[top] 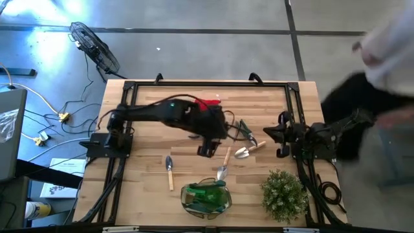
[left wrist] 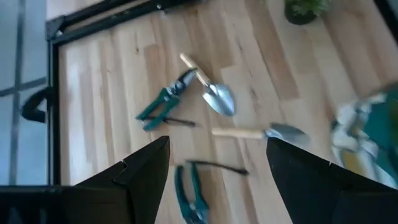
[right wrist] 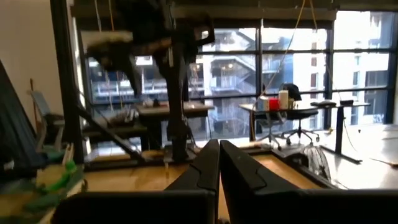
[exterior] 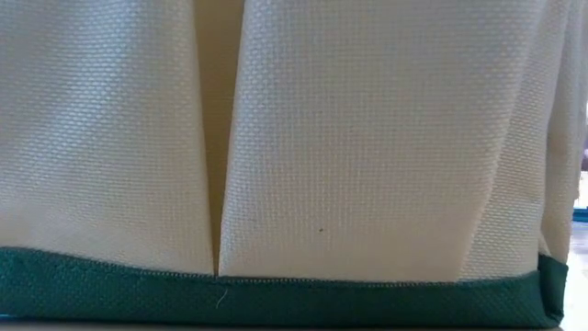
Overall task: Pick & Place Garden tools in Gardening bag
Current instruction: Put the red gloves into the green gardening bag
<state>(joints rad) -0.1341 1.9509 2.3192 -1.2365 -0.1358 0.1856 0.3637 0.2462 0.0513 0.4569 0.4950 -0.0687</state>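
Most of the work looks undone. The gardening bag (top: 206,197) sits at the table's (top: 145,194) near edge, holding some green item I cannot identify. Trowels (top: 248,150) and pruning shears (left wrist: 163,107) lie loose mid-table, a red piece (top: 208,103) farther back. The left pincer (top: 206,150) hovers wide and empty above them; the right pincer (right wrist: 218,163) waits shut at the table's right side. From overhead the shears barely show; the left wrist view reveals two pairs. The low view sees only bag fabric (exterior: 367,138).

Coarse woven cloth gardening bag (exterior: 367,138); shiny metal, pale-wood trowels (left wrist: 214,93); matt wooden table (top: 142,188).
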